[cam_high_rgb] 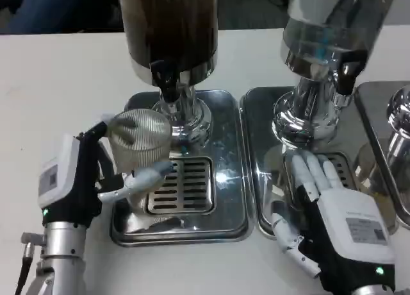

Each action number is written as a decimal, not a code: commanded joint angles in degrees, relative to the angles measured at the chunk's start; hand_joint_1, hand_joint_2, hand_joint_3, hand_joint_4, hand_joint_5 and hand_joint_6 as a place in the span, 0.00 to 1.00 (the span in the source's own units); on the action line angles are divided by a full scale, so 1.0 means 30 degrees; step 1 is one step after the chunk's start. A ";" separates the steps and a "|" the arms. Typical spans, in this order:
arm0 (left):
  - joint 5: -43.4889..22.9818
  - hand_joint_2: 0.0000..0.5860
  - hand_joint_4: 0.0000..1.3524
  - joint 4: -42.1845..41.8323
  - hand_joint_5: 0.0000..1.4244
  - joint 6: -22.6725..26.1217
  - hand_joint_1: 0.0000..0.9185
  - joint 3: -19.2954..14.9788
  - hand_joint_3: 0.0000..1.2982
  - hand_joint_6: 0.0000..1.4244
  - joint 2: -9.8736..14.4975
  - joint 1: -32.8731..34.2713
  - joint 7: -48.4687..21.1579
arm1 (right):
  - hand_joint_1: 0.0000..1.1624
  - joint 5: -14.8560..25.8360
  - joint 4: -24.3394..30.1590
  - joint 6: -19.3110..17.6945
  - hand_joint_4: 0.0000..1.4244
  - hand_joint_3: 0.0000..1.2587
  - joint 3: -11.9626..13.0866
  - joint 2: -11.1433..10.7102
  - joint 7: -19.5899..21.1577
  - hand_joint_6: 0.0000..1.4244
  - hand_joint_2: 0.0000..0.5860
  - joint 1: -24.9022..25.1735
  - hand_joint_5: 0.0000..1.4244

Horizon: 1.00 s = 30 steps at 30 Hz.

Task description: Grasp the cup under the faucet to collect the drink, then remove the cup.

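Observation:
A clear ribbed plastic cup (pixel 139 144) is upright over the left edge of the left steel drip tray (pixel 224 205), and my left hand (pixel 86 179) grips it from its left side, thumb wrapped across its front. The cup stands left of and a little below the black faucet (pixel 164 82) of the dark drink dispenser (pixel 170 32), not directly beneath it. I cannot tell whether liquid is in the cup. My right hand (pixel 327 208) is held open above the second drip tray (pixel 259 173) in front of the clear dispenser (pixel 327 38).
A slotted grate (pixel 186 186) sits in the left tray under the faucet. The clear dispenser's chrome base (pixel 301 115) stands just beyond my right fingers. A third tray and chrome base (pixel 397 122) are at the far right edge. Bare white table lies to the left.

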State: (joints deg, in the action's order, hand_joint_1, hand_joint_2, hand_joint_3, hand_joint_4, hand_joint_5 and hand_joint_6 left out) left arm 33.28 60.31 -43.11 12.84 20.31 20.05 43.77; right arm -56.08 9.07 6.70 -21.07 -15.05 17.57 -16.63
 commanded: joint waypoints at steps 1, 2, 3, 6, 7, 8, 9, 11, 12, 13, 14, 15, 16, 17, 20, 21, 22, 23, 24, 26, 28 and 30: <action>0.0369 0.02 0.77 0.0669 0.82 0.0235 0.71 0.0514 0.68 0.93 -0.0426 0.1266 0.0304 | 0.00 -0.0183 0.0307 0.0190 0.00 0.02 0.0080 0.0077 0.0336 0.17 0.86 -0.0288 0.00; 0.0489 0.02 0.77 0.0840 0.82 0.0359 0.72 0.0656 0.68 0.93 -0.0556 0.1460 0.0390 | 0.00 -0.0195 0.0331 0.0205 0.00 0.02 0.0085 0.0099 0.0342 0.17 0.86 -0.0314 0.00; 0.0557 0.02 0.77 0.0974 0.82 0.0421 0.72 0.0766 0.68 0.93 -0.0626 0.1588 0.0465 | 0.00 -0.0226 0.0380 0.0248 0.00 0.02 0.0083 0.0133 0.0347 0.18 0.86 -0.0365 0.00; 0.0717 0.02 0.77 0.1399 0.82 0.0695 0.72 0.1070 0.68 0.93 -0.0883 0.1969 0.0712 | 0.00 -0.0311 0.0458 0.0326 0.00 0.02 0.0095 0.0230 0.0367 0.18 0.86 -0.0474 0.00; 0.0796 0.02 0.77 0.1608 0.82 0.0878 0.72 0.1204 0.69 0.93 -0.1034 0.2149 0.0807 | 0.00 -0.0333 0.0470 0.0326 0.00 0.02 0.0109 0.0258 0.0368 0.18 0.86 -0.0494 0.00; 0.0883 0.02 0.77 0.1795 0.82 0.1046 0.72 0.1333 0.69 0.93 -0.1179 0.2307 0.0887 | 0.00 -0.0356 0.0484 0.0326 0.00 0.02 0.0108 0.0288 0.0369 0.18 0.86 -0.0514 0.00; 0.1030 0.02 0.77 0.1957 0.83 0.1233 0.72 0.1509 0.69 0.93 -0.1306 0.2456 0.1050 | 0.00 -0.0381 0.0501 0.0329 0.00 0.02 0.0099 0.0316 0.0372 0.18 0.86 -0.0538 0.00; 0.1191 0.02 0.78 0.2200 0.83 0.1419 0.72 0.1756 0.69 0.93 -0.1457 0.2643 0.1277 | 0.00 -0.0437 0.0540 0.0353 0.00 0.02 0.0068 0.0374 0.0380 0.18 0.86 -0.0596 0.00; 0.1265 0.02 0.78 0.2358 0.83 0.1558 0.74 0.1890 0.69 0.93 -0.1621 0.2765 0.1359 | 0.00 -0.0462 0.0577 0.0384 0.00 0.02 0.0057 0.0415 0.0385 0.18 0.86 -0.0652 0.00; 0.1293 0.02 0.78 0.2476 0.83 0.1636 0.74 0.1995 0.69 0.93 -0.1724 0.2844 0.1422 | 0.00 -0.0496 0.0619 0.0422 0.00 0.02 0.0048 0.0454 0.0411 0.18 0.86 -0.0719 0.00; 0.1369 0.02 0.79 0.2558 0.83 0.1724 0.74 0.2127 0.69 0.93 -0.1800 0.2904 0.1555 | 0.00 -0.0519 0.0667 0.0459 0.00 0.02 0.0046 0.0491 0.0434 0.18 0.86 -0.0792 0.00; 0.1470 0.02 0.79 0.2622 0.84 0.1820 0.74 0.2282 0.69 0.94 -0.1867 0.2965 0.1688 | 0.00 -0.0508 0.0691 0.0492 0.00 0.02 0.0066 0.0518 0.0443 0.18 0.86 -0.0847 0.00; 0.1538 0.02 0.79 0.2678 0.84 0.1897 0.75 0.2440 0.69 0.94 -0.1896 0.3004 0.1814 | 0.00 -0.0518 0.0721 0.0528 0.00 0.02 0.0059 0.0544 0.0453 0.18 0.86 -0.0898 0.00; 0.1574 0.02 0.79 0.2724 0.84 0.1943 0.75 0.2558 0.69 0.95 -0.1911 0.3032 0.1909 | 0.00 -0.0523 0.0749 0.0561 0.00 0.02 0.0050 0.0566 0.0459 0.18 0.86 -0.0938 0.00; 0.1501 0.01 0.80 0.2916 0.85 0.2041 0.76 0.2754 0.70 0.95 -0.1995 0.3090 0.1932 | 0.00 -0.0520 0.0808 0.0623 0.00 0.02 0.0038 0.0601 0.0452 0.18 0.86 -0.0984 0.00; 0.1516 0.01 0.80 0.2931 0.85 0.2042 0.76 0.2857 0.70 0.95 -0.1995 0.3078 0.1946 | 0.00 -0.0513 0.0836 0.0645 0.00 0.02 0.0034 0.0607 0.0435 0.18 0.86 -0.0996 0.00; 0.1543 0.01 0.80 0.2926 0.84 0.2020 0.76 0.2970 0.71 0.95 -0.1986 0.3047 0.1953 | 0.00 -0.0506 0.0851 0.0666 0.00 0.02 0.0035 0.0613 0.0424 0.18 0.86 -0.1005 0.00; 0.1621 0.01 0.80 0.2903 0.84 0.2029 0.76 0.3120 0.71 0.95 -0.1962 0.2999 0.2018 | 0.00 -0.0503 0.0865 0.0677 0.00 0.02 0.0038 0.0617 0.0417 0.18 0.86 -0.1015 0.00; 0.1697 0.00 0.80 0.2877 0.85 0.2041 0.77 0.3264 0.71 0.95 -0.1926 0.2907 0.2069 | 0.00 -0.0490 0.0870 0.0673 0.00 0.02 0.0047 0.0611 0.0409 0.18 0.86 -0.1024 0.00; 0.1756 0.00 0.78 0.2852 0.83 0.2093 0.78 0.3464 0.72 0.95 -0.1876 0.2806 0.2171 | 0.00 -0.0439 0.0850 0.0642 0.00 0.02 0.0079 0.0591 0.0389 0.18 0.86 -0.1001 0.00; 0.1792 0.00 0.78 0.2802 0.81 0.2210 0.79 0.3633 0.71 0.95 -0.1754 0.2686 0.2440 | 0.00 -0.0407 0.0821 0.0610 0.00 0.02 0.0081 0.0581 0.0378 0.18 0.86 -0.0968 0.00; 0.1786 0.00 0.73 0.2763 0.76 0.2382 0.78 0.3681 0.65 0.88 -0.1562 0.2541 0.2777 | 0.00 -0.0361 0.0767 0.0568 0.00 0.02 0.0080 0.0563 0.0347 0.18 0.86 -0.0907 0.00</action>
State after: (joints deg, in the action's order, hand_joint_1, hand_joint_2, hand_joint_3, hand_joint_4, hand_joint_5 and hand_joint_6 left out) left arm 37.86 68.56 -36.84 23.40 14.72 28.03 51.06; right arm -57.13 11.06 8.37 -21.04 -13.35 17.93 -19.34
